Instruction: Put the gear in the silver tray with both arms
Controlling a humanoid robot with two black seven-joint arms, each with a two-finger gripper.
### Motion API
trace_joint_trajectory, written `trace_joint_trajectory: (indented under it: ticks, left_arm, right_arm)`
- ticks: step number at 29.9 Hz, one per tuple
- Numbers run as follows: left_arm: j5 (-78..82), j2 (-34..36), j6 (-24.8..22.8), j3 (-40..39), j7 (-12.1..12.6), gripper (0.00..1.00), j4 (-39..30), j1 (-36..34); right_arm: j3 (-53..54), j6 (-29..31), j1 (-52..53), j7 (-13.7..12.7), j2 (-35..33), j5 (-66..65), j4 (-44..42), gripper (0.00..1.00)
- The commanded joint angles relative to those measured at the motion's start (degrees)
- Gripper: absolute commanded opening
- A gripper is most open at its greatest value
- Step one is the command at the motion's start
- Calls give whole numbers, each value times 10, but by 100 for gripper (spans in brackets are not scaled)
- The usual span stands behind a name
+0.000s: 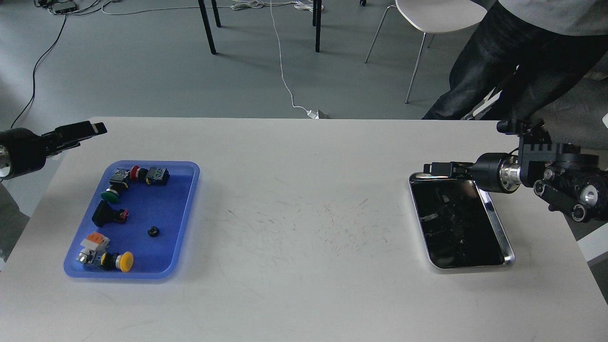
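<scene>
While the left gripper point(92, 128) hovers over the bench's point(304, 266) far left corner, its jaws seen too edge-on to tell their state, the right gripper point(430, 167) hangs at the silver tray's point(506, 237) far rim, likewise unclear. A small black gear point(152, 232) lies in the blue tray point(187, 209) at left.

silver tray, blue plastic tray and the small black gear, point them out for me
shiny rectangular steel silver tray point(499, 222): head view, on its right rim.
blue plastic tray point(166, 209): head view, on bare floor near its right side.
small black round gear point(152, 232): head view, on its top face.
</scene>
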Motion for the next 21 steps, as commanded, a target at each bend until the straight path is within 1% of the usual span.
trace_joint_trajectory:
  ticks: [1,3,7,9,14,19,20,21]
  left_arm:
    - [8,26,-1,0,0,92,-39,13]
    - [31,48,-1,1,0,92,-69,21]
    - [103,71,3,3,0,92,-118,27]
    - [128,80,14,3,0,92,-135,29]
    - [212,108,38,5,0,92,-213,33]
    - [245,108,48,8,0,93,-247,35]
    - [250,113,48,14,0,93,-262,40]
    - [255,120,48,23,0,93,-294,44]
  right_arm:
    - [-1,-1,-1,0,0,8,0,78]
    - [-2,-1,-1,0,0,8,0,78]
    - [-2,-1,-1,0,0,7,-1,78]
    - [-3,-1,-1,0,-1,8,-2,78]
    - [-4,0,-2,0,0,7,-17,80]
    - [-3,0,-2,0,0,7,-19,80]
    - [-3,0,-2,0,0,8,-19,80]
    - [-3,0,-2,0,0,7,-19,80]
